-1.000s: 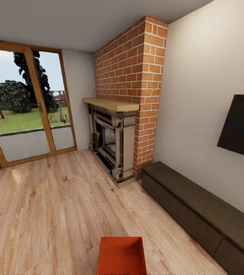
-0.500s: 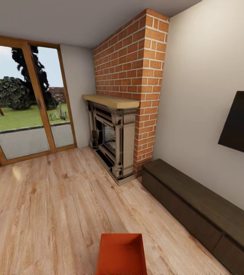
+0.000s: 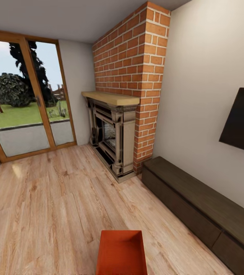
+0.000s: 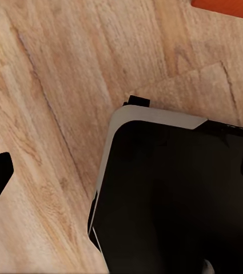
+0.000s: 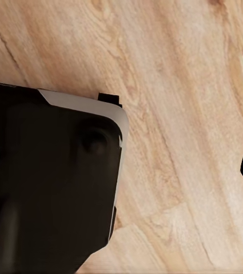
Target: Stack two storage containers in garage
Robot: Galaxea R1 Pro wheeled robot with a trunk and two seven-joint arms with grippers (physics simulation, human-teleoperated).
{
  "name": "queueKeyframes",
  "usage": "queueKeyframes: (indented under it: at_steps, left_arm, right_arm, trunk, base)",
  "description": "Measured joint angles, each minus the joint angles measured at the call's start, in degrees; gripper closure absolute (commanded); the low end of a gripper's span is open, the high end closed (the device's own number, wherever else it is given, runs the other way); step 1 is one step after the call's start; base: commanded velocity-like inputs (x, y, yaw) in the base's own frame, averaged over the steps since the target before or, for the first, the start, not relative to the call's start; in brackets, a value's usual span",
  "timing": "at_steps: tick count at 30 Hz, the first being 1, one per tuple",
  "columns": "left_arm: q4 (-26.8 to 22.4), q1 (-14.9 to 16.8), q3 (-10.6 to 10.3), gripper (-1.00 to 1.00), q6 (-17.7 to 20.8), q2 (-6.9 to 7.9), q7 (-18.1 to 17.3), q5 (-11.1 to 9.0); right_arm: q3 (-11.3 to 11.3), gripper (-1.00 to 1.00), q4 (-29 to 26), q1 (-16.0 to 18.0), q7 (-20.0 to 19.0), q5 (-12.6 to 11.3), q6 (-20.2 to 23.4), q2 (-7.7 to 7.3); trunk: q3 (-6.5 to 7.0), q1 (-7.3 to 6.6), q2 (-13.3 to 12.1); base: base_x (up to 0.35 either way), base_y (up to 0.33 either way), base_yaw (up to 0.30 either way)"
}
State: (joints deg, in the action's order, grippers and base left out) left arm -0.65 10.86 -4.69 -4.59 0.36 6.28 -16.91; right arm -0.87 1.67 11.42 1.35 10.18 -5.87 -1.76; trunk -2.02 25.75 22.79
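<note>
Head view shows the living room w/ its wood plank floor [image 3: 53,198], brick fireplace [image 3: 116,133] on the far side, glass patio door [image 3: 22,99] beside it, wall TV [image 3: 242,120] and a long dark low cabinet [image 3: 198,208] running from the fireplace's foot along the wall. One orange-red storage container [image 3: 122,252] sits on the planks at the near side of the room, well apart from the fireplace, open top up, roughly square to the robot and centred ahead of it. Left wrist view catches a sliver of the same container [image 4: 227,7] beyond the dark robot base [image 4: 178,194]; right wrist view has planks and base [image 5: 47,182], no bin. Gripper state: cannot tell for either one, since just a dark tip pokes in at the edge of each wrist view and the fingers aren't readable. Step in hand looks like the approach to the bin, prob. not yet a reach. To do it well: keep the base square to the container, stop close enough that both arms reach its side walls, then bring each gripper down on opposite walls evenly so it lifts level. The bin lies ahead of the base, between the two arms, near but not touching, as far as I can judge.
</note>
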Motion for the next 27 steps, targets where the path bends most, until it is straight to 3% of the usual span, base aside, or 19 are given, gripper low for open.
queueKeyframes:
  at_steps: [27]
  left_arm:
    - [0.0, 0.03, -0.03, -1.0, 0.0, 0.0, 0.0, 0.0]
  right_arm:
    - [0.05, -1.0, 0.0, 0.0, -0.64, 0.07, -0.25, 0.02]
  trunk:
    - [-2.47, 0.0, 0.01]
  base:
    - [0.0, 0.0, 0.0]
